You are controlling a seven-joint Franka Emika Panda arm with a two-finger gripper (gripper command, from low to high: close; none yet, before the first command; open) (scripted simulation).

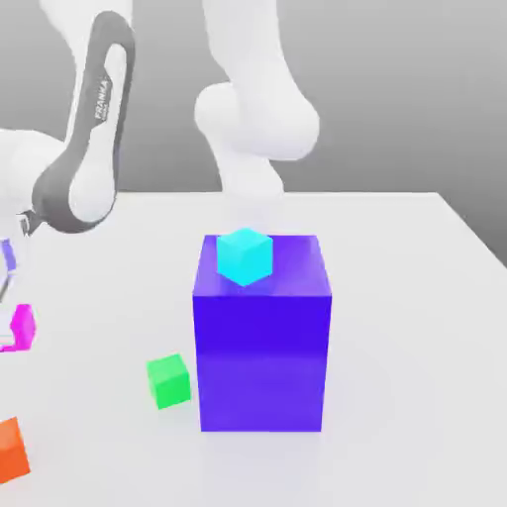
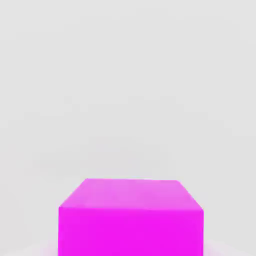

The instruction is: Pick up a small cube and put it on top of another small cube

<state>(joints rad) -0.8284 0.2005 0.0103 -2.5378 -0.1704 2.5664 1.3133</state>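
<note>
The small magenta cube (image 1: 22, 323) sits at the far edge of the exterior view's left, low over the white table. In the hand view this same cube (image 2: 131, 220) looms large, directly under the hand. My gripper (image 1: 10, 335) reaches down at that left edge and is shut on the magenta cube. The other small cube, bright green (image 1: 169, 380), rests on the table to the exterior view's left of the big blue-violet block (image 1: 261, 337), well apart from the gripper.
A cyan cube (image 1: 245, 255) stands on top of the tall blue-violet block. An orange cube (image 1: 10, 451) lies at the lower left corner of the exterior view. The white arm (image 1: 89, 149) arches over the table's back left.
</note>
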